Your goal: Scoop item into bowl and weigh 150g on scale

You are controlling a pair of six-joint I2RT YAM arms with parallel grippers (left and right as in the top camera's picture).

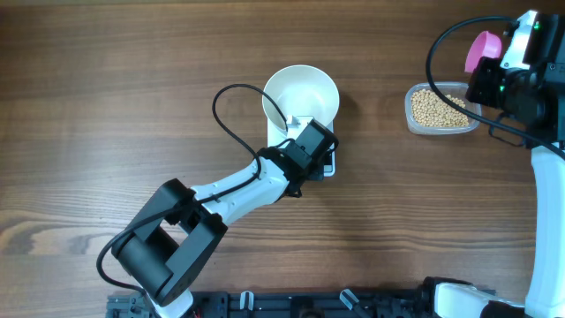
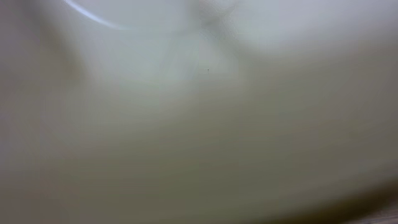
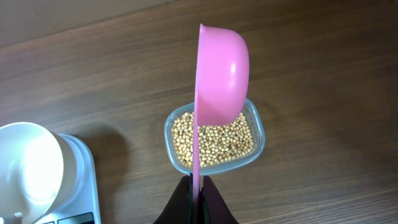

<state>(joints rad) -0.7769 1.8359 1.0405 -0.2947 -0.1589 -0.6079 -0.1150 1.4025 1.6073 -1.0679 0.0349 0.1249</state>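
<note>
The bowl (image 1: 300, 95) sits on the scale (image 1: 329, 165), straight ahead of the left claw (image 1: 294, 126), which is at the bowl's near rim. Well apart on the surface (image 1: 106, 106), the container (image 3: 258, 134) lies below the right claw (image 3: 198, 186), with the beans (image 3: 214, 142) inside it. The scoop (image 3: 221, 74), held in the right claw, stands on edge above the container. Bowl and scale lie to the left of the right claw.

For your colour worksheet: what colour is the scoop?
The scoop is pink, clearest in the right wrist view.

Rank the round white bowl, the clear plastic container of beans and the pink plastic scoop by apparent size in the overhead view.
1. round white bowl
2. clear plastic container
3. pink plastic scoop, partly hidden and nearer the camera, yet smallest
</note>
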